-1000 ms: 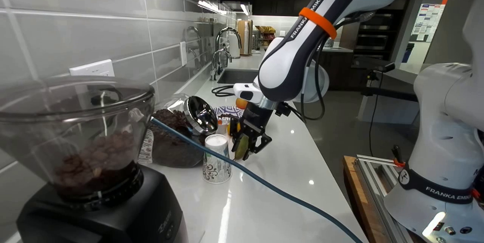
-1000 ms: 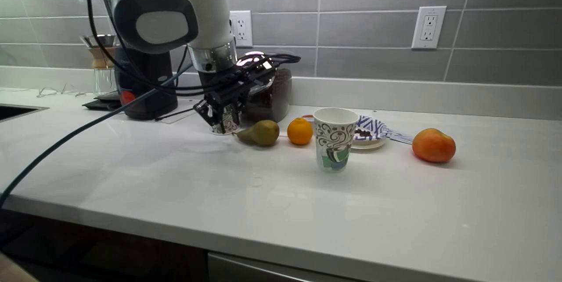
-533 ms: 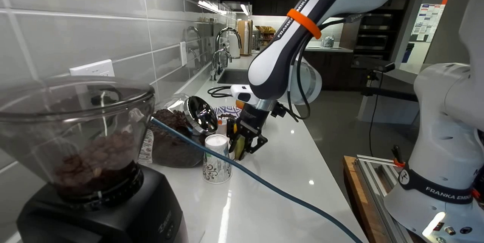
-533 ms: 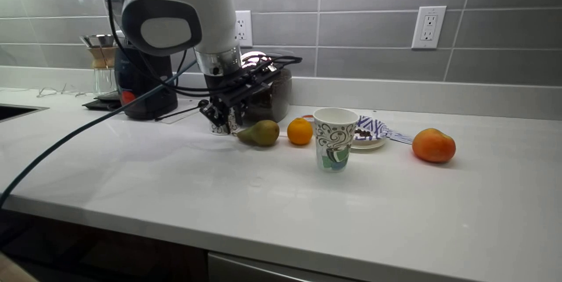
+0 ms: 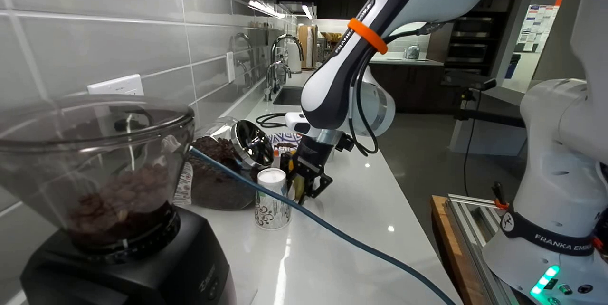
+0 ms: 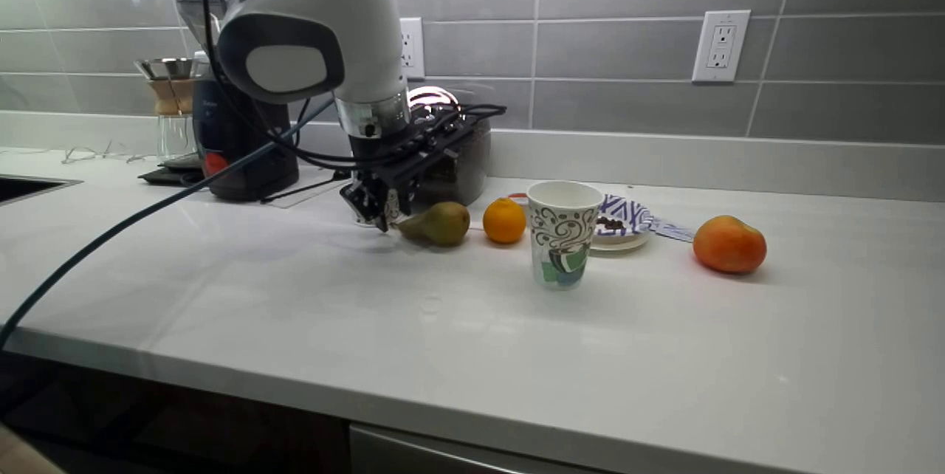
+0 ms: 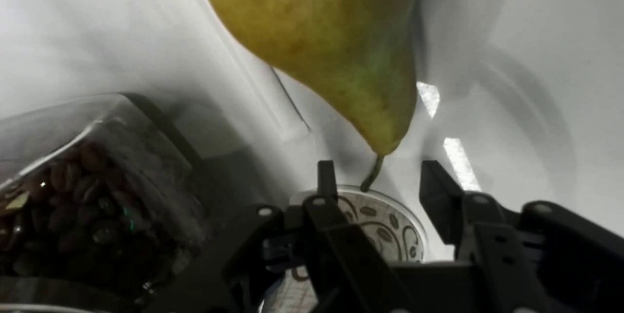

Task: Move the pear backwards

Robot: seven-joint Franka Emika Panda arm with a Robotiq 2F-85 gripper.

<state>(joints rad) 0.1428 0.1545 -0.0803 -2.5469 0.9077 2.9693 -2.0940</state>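
The yellow-green pear (image 6: 441,224) lies on its side on the white counter, its stem end toward my gripper (image 6: 384,217). In the wrist view my gripper (image 7: 378,175) is open, with a gap between its fingers. The pear (image 7: 331,35) lies beyond the fingertips, its stem pointing into the gap; its body is not between the fingers. In an exterior view the pear (image 5: 299,186) is partly hidden behind the gripper (image 5: 295,195). The fingers are low, near the counter, beside an upside-down patterned paper cup (image 5: 272,207), which also shows under the fingers in the wrist view (image 7: 385,230).
A jar of coffee beans (image 5: 221,176) stands by the wall, with a grinder (image 5: 128,252) closer to that camera. A small orange fruit (image 6: 505,221), an upright paper cup (image 6: 562,238), a patterned plate (image 6: 627,210) and a red-orange fruit (image 6: 729,245) stand past the pear. A blue cable (image 5: 351,243) crosses the counter.
My gripper has moved slightly lower and toward the wall, staying close to the pear's stem end. The pear has not moved. The light on the robot's base has turned from white to green.
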